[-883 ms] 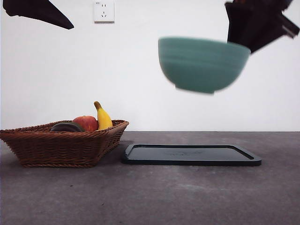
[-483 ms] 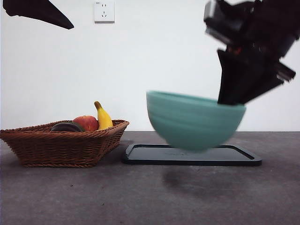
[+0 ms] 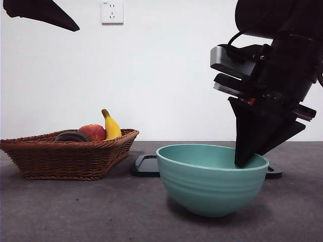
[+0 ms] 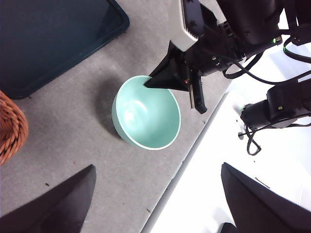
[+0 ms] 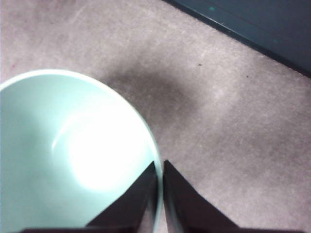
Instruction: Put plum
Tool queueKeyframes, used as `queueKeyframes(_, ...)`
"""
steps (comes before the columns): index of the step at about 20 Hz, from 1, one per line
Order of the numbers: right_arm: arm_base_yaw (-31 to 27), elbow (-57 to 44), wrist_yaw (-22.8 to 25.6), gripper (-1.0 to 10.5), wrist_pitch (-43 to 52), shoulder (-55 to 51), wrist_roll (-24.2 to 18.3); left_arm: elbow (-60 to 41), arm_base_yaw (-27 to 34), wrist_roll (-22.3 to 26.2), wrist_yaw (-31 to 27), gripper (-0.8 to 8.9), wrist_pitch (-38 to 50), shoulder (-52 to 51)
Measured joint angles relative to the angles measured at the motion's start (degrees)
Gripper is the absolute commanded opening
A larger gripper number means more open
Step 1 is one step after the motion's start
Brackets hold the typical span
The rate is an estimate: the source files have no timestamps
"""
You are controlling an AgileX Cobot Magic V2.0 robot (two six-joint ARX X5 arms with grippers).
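On the table near the tray [image 3: 146, 165], the bowl [image 3: 212, 179] has just landed. Right gripper [image 5: 159, 167] stays pinched on its rim. The plum [image 3: 72, 136] waits in the basket [image 3: 60, 159].

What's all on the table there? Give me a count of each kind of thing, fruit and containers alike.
Plum: 1
Apple: 1
Banana: 1
Basket: 1
Bowl: 1, its rim pinched by the right gripper
Tray: 1
Total: 6 things, 3 fruits and 3 containers; more fruit may lie hidden in the basket.
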Motion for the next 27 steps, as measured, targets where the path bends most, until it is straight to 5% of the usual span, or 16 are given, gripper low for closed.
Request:
queueKeyframes(5,0.7,0.0,0.0,0.2,0.0,0.1,0.0,0.0,0.0,0.0,0.0,4.03,0.0,0.0)
queueKeyframes(8,0.7,0.0,0.2,1.8,0.0,0.1,0.0,0.0,0.0,0.0,0.0,4.03,0.0,0.0)
queueKeyframes(16,0.7,0.7,1.7,2.1,-0.3,-1.0,1.3,0.0,0.0,0.0,0.0,4.03,0.0,0.0)
queueKeyframes(27,-0.2,12.0,1.2,2.1,-11.3,-16.7,-1.0,0.0,0.0,0.0,0.0,4.03,0.0,0.0)
